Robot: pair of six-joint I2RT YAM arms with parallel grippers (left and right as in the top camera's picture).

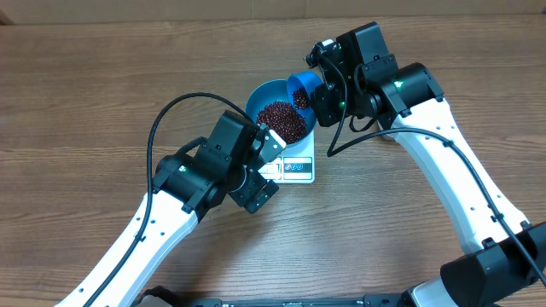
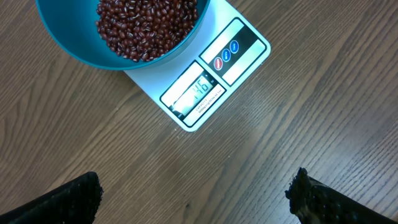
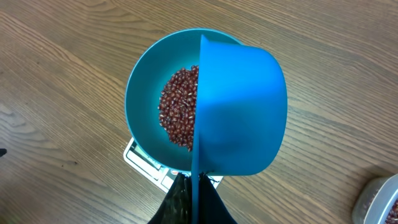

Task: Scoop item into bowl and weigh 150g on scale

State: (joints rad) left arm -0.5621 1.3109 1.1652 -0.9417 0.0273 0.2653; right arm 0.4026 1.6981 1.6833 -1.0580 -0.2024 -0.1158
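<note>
Wooden table (image 1: 77, 77), heaped red-brown beans (image 1: 281, 121)

The left arm (image 1: 162, 213) is seen entering from the lower left of the overhead frame, its white link angled up to the black left wrist (image 1: 217, 162) just left of centre. The left jaws are held wide apart. In the left wrist view the dark fingertips (image 2: 68, 199) are found at the two lower corners, with nothing gripped between them. The right arm (image 1: 452, 170) is seen reaching in from the lower right and is bent at a black elbow (image 1: 414, 85) in the upper right. The right wrist (image 1: 354, 51) is pointed toward the upper centre. The right jaws are closed on the handle of the scoop (image 3: 239, 112), which is held tipped on its side.
</note>
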